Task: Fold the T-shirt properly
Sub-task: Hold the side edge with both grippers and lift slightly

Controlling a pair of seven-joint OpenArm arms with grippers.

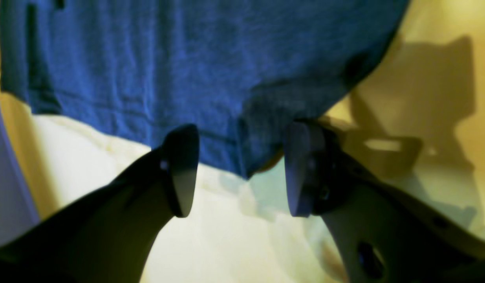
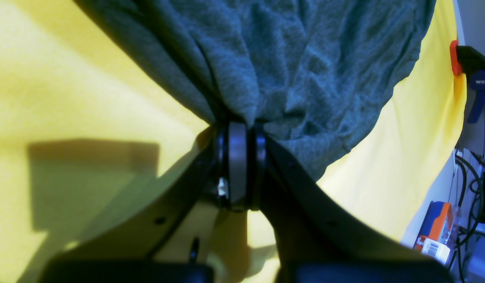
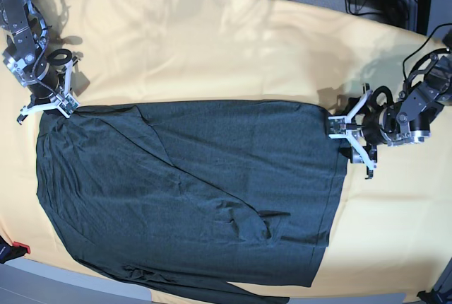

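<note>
The T-shirt (image 3: 191, 191) lies spread across the yellow cloth (image 3: 233, 42) that covers the bench, its dark heathered knit mostly flat, with long diagonal creases running through the body and a small bunched fold near the middle of the lower half. In the base view its far edge runs nearly straight from one arm to the other, and its near edge reaches almost to the front of the bench.

The right claw (image 2: 242, 165) sits at the shirt's far corner on the left side of the base view. Its jaws are pressed together on a pinch of the fabric (the knit gathers into tight pleats right at the pads and fans out from there).

The left claw (image 1: 240, 169) is at the opposite far corner, on the right side of the base view. Its jaws stand wide apart, one on each side of the hemmed corner of the shirt; the cloth's edge hangs into the gap between them, and nothing is gripped. Its shadow falls on the yellow cloth beside it.

A blue and orange clamp (image 2: 472, 78) holds the yellow cloth at the bench's edge in the right wrist view.
</note>
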